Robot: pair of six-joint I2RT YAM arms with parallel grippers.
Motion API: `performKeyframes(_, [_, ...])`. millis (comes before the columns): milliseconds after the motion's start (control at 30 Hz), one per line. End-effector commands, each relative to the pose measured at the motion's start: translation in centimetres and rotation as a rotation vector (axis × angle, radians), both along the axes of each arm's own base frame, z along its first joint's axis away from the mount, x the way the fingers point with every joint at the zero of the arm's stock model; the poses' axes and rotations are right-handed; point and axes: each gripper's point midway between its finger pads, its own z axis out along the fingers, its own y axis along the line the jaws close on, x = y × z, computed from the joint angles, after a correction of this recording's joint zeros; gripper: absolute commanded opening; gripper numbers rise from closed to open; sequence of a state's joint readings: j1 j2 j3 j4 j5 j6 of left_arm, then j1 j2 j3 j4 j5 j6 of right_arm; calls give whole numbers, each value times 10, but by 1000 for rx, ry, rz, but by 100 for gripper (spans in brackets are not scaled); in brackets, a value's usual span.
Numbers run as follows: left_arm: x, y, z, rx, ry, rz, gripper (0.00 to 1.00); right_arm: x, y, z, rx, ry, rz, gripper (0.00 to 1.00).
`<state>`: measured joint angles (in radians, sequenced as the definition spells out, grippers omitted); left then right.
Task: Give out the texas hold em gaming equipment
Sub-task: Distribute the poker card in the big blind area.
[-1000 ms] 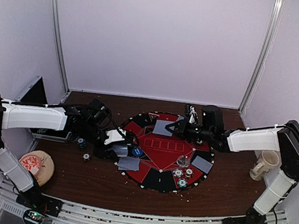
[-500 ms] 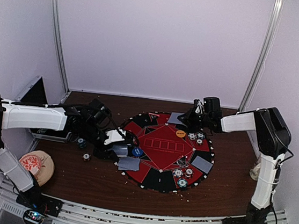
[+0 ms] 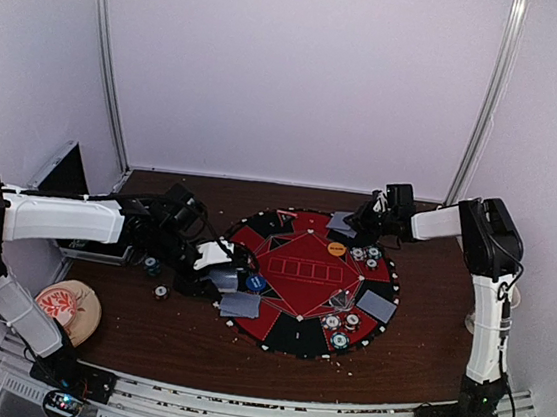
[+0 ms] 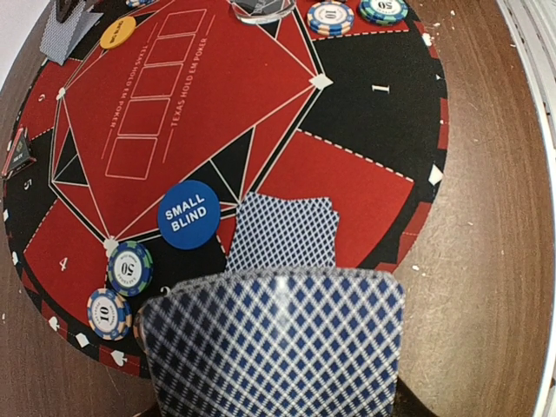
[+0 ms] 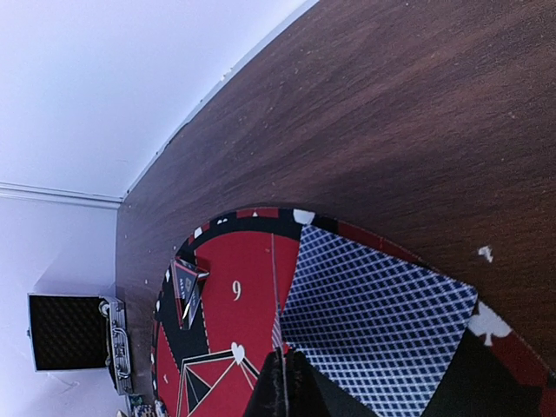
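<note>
The card my right gripper pinches by a corner sits on the far right rim of the mat. Let go here, I reckon it stays on the mat. My left gripper clamps the deck at the mat's left edge.

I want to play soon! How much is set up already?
Partly done: dealt cards, chips and the blue button lie on the mat. The left gripper holds a card stack yet to deal, and some seats look bare.
</note>
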<state>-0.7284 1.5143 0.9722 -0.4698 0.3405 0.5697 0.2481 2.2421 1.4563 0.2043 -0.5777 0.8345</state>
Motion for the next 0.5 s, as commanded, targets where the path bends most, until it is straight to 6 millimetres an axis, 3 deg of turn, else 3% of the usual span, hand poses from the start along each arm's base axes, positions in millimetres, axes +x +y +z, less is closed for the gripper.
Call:
performKeyframes(0, [2,-8,8,-39,-28,-9,53,14,-8,1,16,-9,-11,0])
performKeyframes(200, [4,-8,6,-34,-30,-8,53,21,-14,-7,27,7,-20,2])
performKeyframes(467, [5,-9,7,-34,-32,-7,53,19,-14,-14,14,31,-14,18])
